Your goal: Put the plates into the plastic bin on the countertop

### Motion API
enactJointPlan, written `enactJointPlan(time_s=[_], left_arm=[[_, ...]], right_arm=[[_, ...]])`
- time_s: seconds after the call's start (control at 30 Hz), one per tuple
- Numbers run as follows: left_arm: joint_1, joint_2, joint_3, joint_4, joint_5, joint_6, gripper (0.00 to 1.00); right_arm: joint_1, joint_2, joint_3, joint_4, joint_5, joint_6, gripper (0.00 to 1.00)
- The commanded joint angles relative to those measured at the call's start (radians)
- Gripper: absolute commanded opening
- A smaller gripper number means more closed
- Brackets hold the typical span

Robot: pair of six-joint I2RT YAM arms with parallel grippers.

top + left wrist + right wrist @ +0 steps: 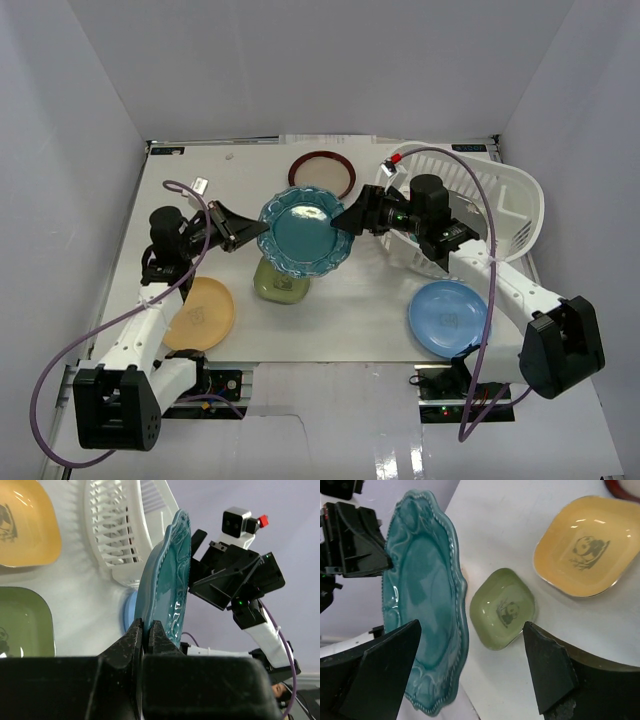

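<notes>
**Mid-air handover over the table (360,300):** your left tool (252,232) is pressed together on the rim of the teal scalloped plate (303,232). It holds the plate clear of the table, face up toward the overhead camera, above the small green dish (280,283). Your right tool (347,220) meets the opposite rim with its fingers spread wide. In the right wrist view that rim lies between the fingers, and neither appears to press it.

The step in hand looks like a transfer toward the white plastic bin (512,205), which stands at the right rear of the table, just behind the right arm. To do it well, ease the right tool on until the rim sits deep between the fingers, square to the plate's face. Close on the beaded edge before the left tool lets go, since the glazed rim will likely slip under a shallow or skewed pinch. Release the left only once the right bears the weight. Then swing wide of the blue plate (448,318) and lower the plate into the bin rather than dropping it. The yellow plate (200,313) and the dark-red rimmed plate (322,172) lie on the table.
</notes>
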Motion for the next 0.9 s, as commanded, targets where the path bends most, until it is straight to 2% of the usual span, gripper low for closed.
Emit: enactJointPlan(time_s=[0.0, 0.13, 0.17, 0.23, 0.27, 0.33, 0.37, 0.43, 0.5, 0.67, 0.77, 0.87], left_arm=[[-0.039, -0.006, 0.065, 0.115, 0.057, -0.06, 0.0], [-0.055, 0.005, 0.074, 0.111, 0.04, -0.052, 0.0], [-0.055, 0.011, 0.077, 0.104, 0.035, -0.048, 0.0], [-0.055, 0.037, 0.086, 0.092, 0.038, -0.035, 0.1], [-0.055, 0.049, 0.092, 0.091, 0.04, -0.029, 0.25], [-0.055, 0.088, 0.137, 0.046, 0.029, 0.004, 0.39], [-0.055, 0.102, 0.154, 0.007, 0.011, 0.046, 0.51], [-0.055, 0.134, 0.227, -0.056, -0.02, 0.105, 0.61], [-0.055, 0.192, 0.279, -0.161, -0.106, 0.205, 0.69], [-0.055, 0.361, 0.393, -0.236, -0.207, 0.285, 0.73], [-0.058, 0.486, 0.45, -0.23, -0.239, 0.293, 0.73], [-0.061, 0.603, 0.496, -0.251, -0.305, 0.31, 0.73]], right_arm=[[-0.011, -0.008, -0.037, 0.173, -0.171, 0.088, 0.88], [-0.014, -0.023, -0.044, 0.167, -0.138, 0.091, 0.44], [-0.023, -0.033, -0.047, 0.167, -0.13, 0.094, 0.23], [-0.038, -0.06, -0.049, 0.167, -0.115, 0.117, 0.08], [-0.062, -0.078, -0.05, 0.167, -0.11, 0.129, 0.08], [-0.093, -0.101, -0.052, 0.169, -0.104, 0.151, 0.08], [-0.139, -0.125, -0.053, 0.172, -0.108, 0.18, 0.08], [-0.199, -0.153, -0.05, 0.178, -0.13, 0.207, 0.08], [-0.314, -0.202, -0.04, 0.175, -0.145, 0.238, 0.08], [-0.648, -0.273, -0.021, 0.094, -0.201, 0.264, 0.08], [-0.786, -0.296, -0.05, 0.012, -0.178, 0.214, 0.08], [-0.82, -0.304, -0.102, -0.031, -0.07, 0.165, 0.08]])
